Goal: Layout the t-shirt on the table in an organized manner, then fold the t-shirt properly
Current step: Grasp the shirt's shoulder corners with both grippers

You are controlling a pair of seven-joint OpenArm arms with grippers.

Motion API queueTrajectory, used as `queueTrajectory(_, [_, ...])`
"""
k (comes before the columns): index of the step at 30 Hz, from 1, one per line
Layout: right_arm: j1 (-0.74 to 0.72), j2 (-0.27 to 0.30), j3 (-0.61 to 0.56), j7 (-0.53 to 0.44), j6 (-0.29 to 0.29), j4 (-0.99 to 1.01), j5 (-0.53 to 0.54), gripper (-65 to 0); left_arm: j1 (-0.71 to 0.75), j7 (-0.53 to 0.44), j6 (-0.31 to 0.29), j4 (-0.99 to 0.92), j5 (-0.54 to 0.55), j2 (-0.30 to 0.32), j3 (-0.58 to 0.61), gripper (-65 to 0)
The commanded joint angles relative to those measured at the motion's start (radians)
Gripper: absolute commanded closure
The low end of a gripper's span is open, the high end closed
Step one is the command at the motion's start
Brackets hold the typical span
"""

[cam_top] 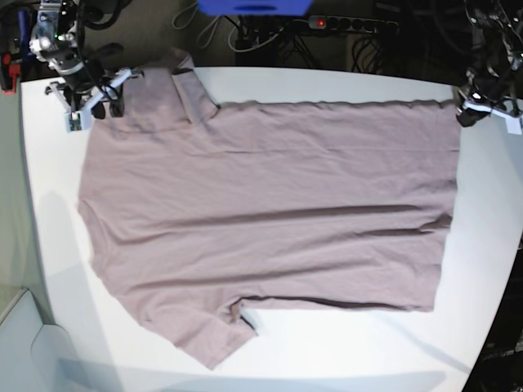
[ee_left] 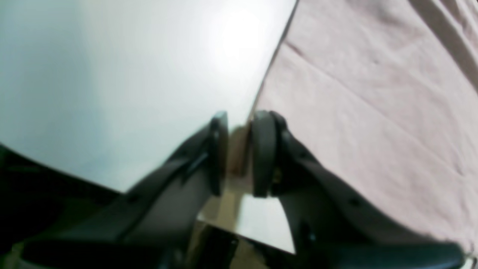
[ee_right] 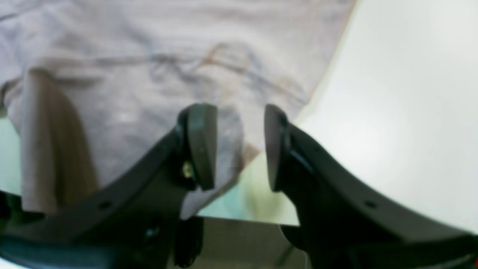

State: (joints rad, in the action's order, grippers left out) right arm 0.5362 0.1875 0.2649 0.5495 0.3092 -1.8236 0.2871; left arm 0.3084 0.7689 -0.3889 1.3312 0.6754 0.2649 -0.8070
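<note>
Soft mauve knit t-shirt (cam_top: 270, 220) flat, creased, on smooth white table (cam_top: 482, 245).

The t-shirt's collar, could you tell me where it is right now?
In the base view, the collar lies at the t-shirt's left edge, on the white table.

Both wrist views are blurred. The left gripper (ee_left: 239, 153) is above the table near the shirt (ee_left: 373, 112) edge, holding nothing. The table (cam_top: 343, 343) front edge is cut off.
</note>
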Motion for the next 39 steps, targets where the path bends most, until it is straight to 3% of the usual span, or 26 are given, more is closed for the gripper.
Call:
queueTrajectory(1, [0.009, 0.002, 0.001, -0.024, 0.003, -0.02, 0.007, -22.5, 0.007, 0.022, 0.018, 0.001, -0.024, 0.012, -0.001, -9.8])
queueTrajectory(7, [0.029, -0.033, 0.0, -0.026, 0.003, -0.02, 0.007, -22.5, -0.015, 0.022, 0.018, 0.001, -0.026, 0.023, 0.005, 0.0])
queueTrajectory(19, [0.043, -0.035, 0.003, -0.026, 0.003, -0.02, 0.007, -22.5, -0.022, 0.037, 0.018, 0.015, -0.015, 0.012, 0.007, -1.2])
queueTrajectory(21, [0.043, -0.035, 0.003, -0.026, 0.003, -0.02, 0.007, -22.5, -0.01, 0.067, 0.018, 0.015, -0.013, 0.012, -0.001, -3.9])
queueTrajectory(26, [0.043, -0.035, 0.003, -0.026, 0.003, -0.02, 0.007, -22.5, 0.038, 0.09, 0.018, 0.058, 0.023, 0.012, -0.002, -23.7])
queueTrajectory(28, [0.042, -0.035, 0.003, -0.026, 0.003, -0.02, 0.007, -22.5, 0.071, 0.088, 0.018, 0.109, 0.056, 0.012, -0.002, -28.3])
queueTrajectory(32, [0.04, -0.036, 0.003, -0.026, 0.003, -0.02, 0.007, -22.5, 0.105, 0.091, 0.018, 0.196, 0.112, 0.012, -0.002, -29.3])
queueTrajectory(39, [0.042, -0.036, 0.001, -0.026, 0.003, -0.02, 0.007, -22.4, 0.091, 0.087, 0.018, 0.176, 0.109, -0.005, 0.005, -29.2])
